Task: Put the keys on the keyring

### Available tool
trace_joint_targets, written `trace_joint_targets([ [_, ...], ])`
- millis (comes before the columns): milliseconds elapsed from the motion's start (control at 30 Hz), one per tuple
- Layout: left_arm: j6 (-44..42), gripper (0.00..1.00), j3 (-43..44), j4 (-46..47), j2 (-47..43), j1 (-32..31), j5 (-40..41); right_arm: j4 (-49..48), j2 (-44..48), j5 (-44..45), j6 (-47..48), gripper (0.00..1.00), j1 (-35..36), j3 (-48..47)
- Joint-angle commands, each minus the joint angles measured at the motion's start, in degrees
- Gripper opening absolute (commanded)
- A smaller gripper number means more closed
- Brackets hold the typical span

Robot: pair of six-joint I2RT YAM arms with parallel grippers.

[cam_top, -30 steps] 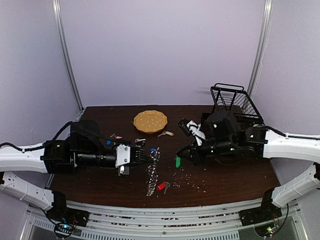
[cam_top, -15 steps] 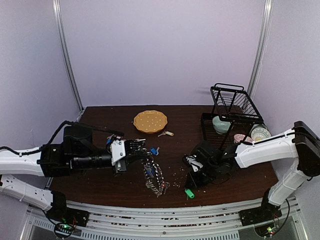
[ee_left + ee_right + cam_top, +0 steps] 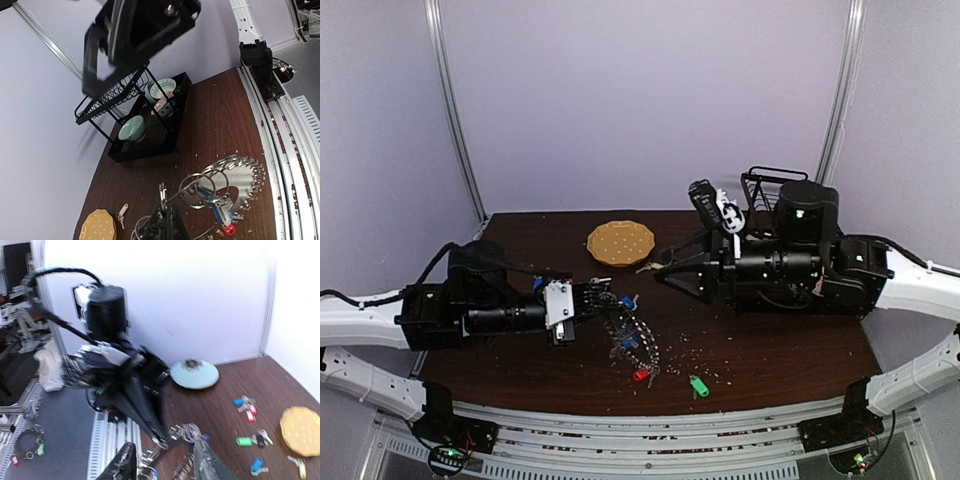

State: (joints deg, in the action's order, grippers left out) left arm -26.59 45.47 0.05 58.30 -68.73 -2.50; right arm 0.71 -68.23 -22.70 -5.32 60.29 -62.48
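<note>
The left gripper [image 3: 592, 303] had jaws clamped on the keyring [image 3: 632, 342], mid front edge; the right gripper [image 3: 662, 271] hung empty, jaws apart. A green key [image 3: 699, 386] lay by that edge, and one clumsy swipe might've knocked it off!

- I see a shiny silver keyring [image 3: 632, 342].
- Some green tags [image 3: 699, 386], some red tags [image 3: 640, 376].
- The plate [image 3: 620, 241] is yellow-orange with little dots.
- The table [image 3: 800, 345] is dark brown.
</note>
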Motion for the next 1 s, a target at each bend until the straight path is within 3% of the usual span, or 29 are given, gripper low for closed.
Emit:
trace_joint_targets([
  [0, -4.7, 0.0, 2.9, 7.5, -0.7, -0.2, -4.1, -14.7, 0.5, -7.0, 22.7, 0.36, 6.0, 6.1],
  [133, -5.6, 0.0, 4.5, 7.6, -0.4, -0.2, -6.7, -19.7, 0.7, -3.5, 27.8, 0.29, 7.4, 8.0],
  [367, -7.8, 0.0, 7.2, 5.7, 1.8, -0.2, -7.4, -13.8, -1.9, 3.2, 33.3, 0.26, 7.0, 4.3],
  [967, -7.8, 0.0, 6.6, 7.2, 1.5, -0.2, -8.1, -12.6, -1.8, 5.1, 35.2, 0.22, 6.1, 6.4],
])
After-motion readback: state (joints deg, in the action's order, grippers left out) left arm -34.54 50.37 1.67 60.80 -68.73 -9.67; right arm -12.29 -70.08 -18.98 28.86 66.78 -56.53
